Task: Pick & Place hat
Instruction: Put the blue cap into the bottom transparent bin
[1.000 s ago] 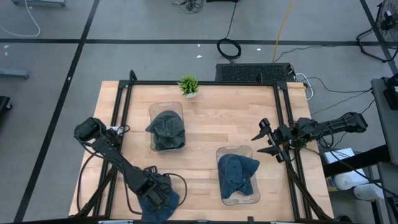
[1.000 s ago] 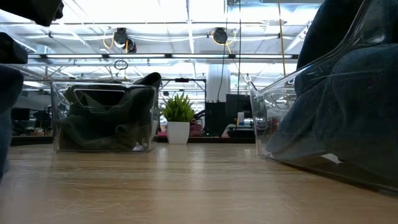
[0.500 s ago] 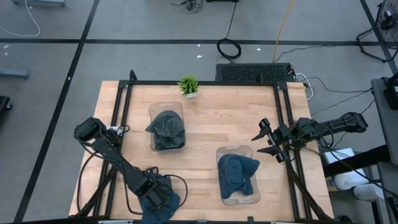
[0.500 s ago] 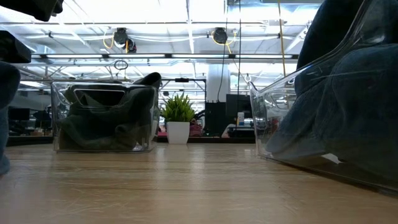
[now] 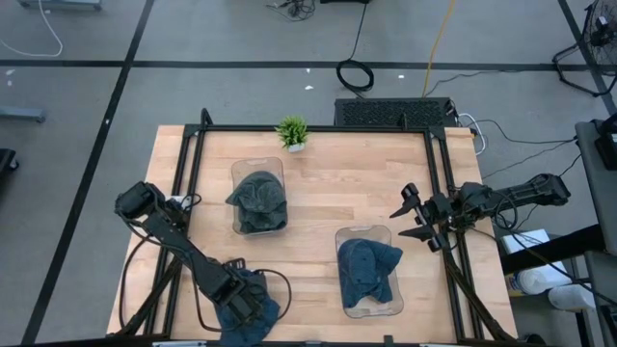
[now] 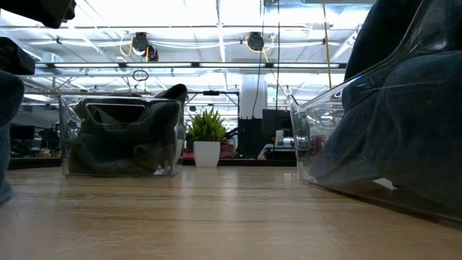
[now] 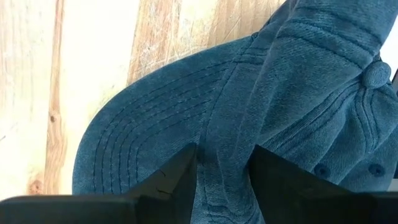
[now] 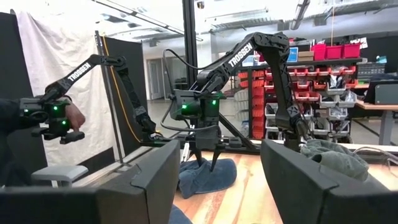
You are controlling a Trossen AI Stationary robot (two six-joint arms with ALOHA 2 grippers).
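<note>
While two hats already sit in clear bins, the left gripper [image 5: 243, 310] straddles a fold of a third hat [image 7: 261, 106], still unplaced; the right gripper [image 5: 413, 220] waits released.

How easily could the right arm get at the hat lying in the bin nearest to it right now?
Probably yes: the right gripper hangs open just beside the near bin, whose top is open, and nothing stands between it and the blue hat inside.
</note>
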